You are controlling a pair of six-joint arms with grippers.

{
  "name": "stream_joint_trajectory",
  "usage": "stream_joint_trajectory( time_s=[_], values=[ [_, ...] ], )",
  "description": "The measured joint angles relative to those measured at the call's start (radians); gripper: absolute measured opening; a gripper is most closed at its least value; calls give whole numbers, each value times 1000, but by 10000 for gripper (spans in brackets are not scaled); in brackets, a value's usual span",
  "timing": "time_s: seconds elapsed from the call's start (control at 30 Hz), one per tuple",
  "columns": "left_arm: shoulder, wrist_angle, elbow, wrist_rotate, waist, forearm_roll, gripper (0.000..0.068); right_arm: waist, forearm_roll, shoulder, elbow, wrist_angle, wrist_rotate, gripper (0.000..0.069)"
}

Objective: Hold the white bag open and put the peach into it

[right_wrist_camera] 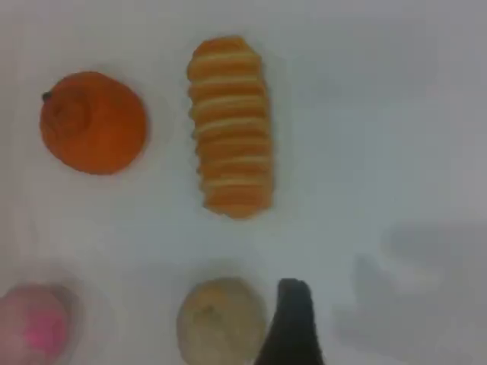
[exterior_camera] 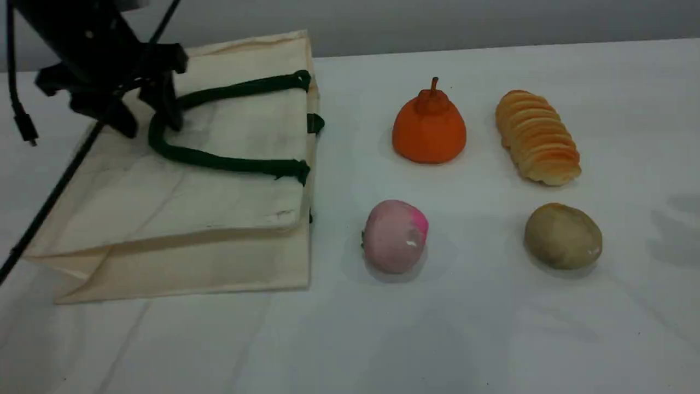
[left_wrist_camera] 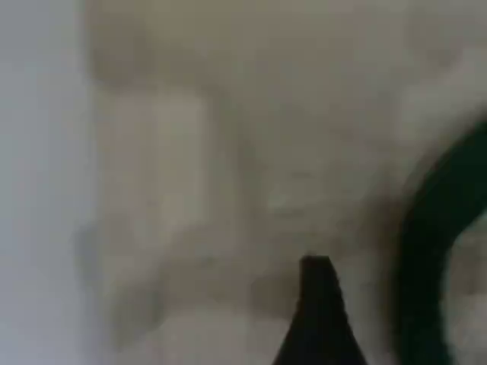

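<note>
The white bag [exterior_camera: 219, 202] lies flat on the table's left side, mouth toward the right, its dark green handle [exterior_camera: 229, 162] looped on top. My left gripper [exterior_camera: 146, 121] stands open over the far end of that loop, one finger on each side of the rope. In the left wrist view the cloth [left_wrist_camera: 266, 152] is blurred and close, with the handle [left_wrist_camera: 434, 251] at the right. The peach [exterior_camera: 395, 235] rests just right of the bag's mouth, apart from it. Of my right gripper one dark fingertip [right_wrist_camera: 293, 319] shows above the table, holding nothing; the peach [right_wrist_camera: 34, 323] is at lower left.
An orange pear-shaped fruit [exterior_camera: 429, 128] and a ridged golden bread roll [exterior_camera: 537, 137] sit behind the peach. A brownish potato-like lump [exterior_camera: 563, 235] lies to its right. A black cable [exterior_camera: 49, 202] slants across the bag's left edge.
</note>
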Motion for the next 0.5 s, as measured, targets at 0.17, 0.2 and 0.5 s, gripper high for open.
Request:
stream_joint_trajectory(
  time_s=[0.17, 0.2, 0.5],
  values=[
    [28, 34, -40, -1, -9, -13, 475, 0, 0, 0, 0, 1, 0, 540],
    [28, 36, -40, -1, -9, -14, 475, 0, 0, 0, 0, 1, 0, 540],
    [28, 46, -40, -3, -9, -16, 316, 0, 0, 0, 0, 2, 0, 540]
  ],
)
